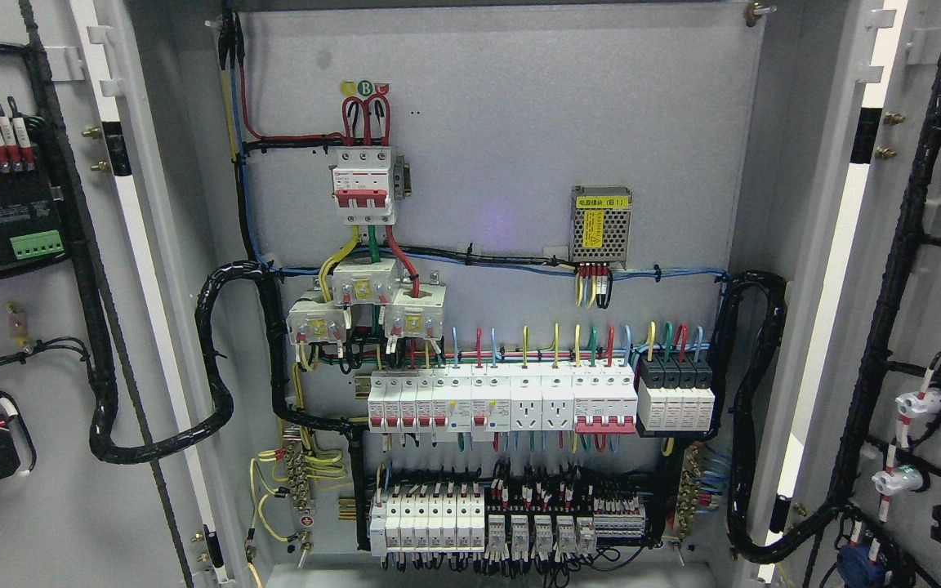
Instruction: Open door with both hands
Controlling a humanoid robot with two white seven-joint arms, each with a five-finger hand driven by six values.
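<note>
At far left, left door swung fully open, inner face showing: black terminal block with green connector, row of red-and-white tagged wires above, a black component low down. Thick black cable loom running down that door, looping under the hinge edge and up into the cabinet.

Across the middle, grey back panel fully exposed. Upper left of panel: white main breaker with red toggle bar, red wires arching above, yellow, green and red leads dropping to three white current-transformer blocks just below. Further right, small perforated metal power supply with yellow label, blue and black wires running along beneath. Below, long row of white breakers and sockets, black-topped modules at its right end. Lowest row: more white breakers and relays, dense with black, red and white wiring.

At far right, right door also wide open, black loom climbing its inner face, white lamp holders and tagged wires fixed alongside.

No robot hands or fingers anywhere in view, so no telling their state.
</note>
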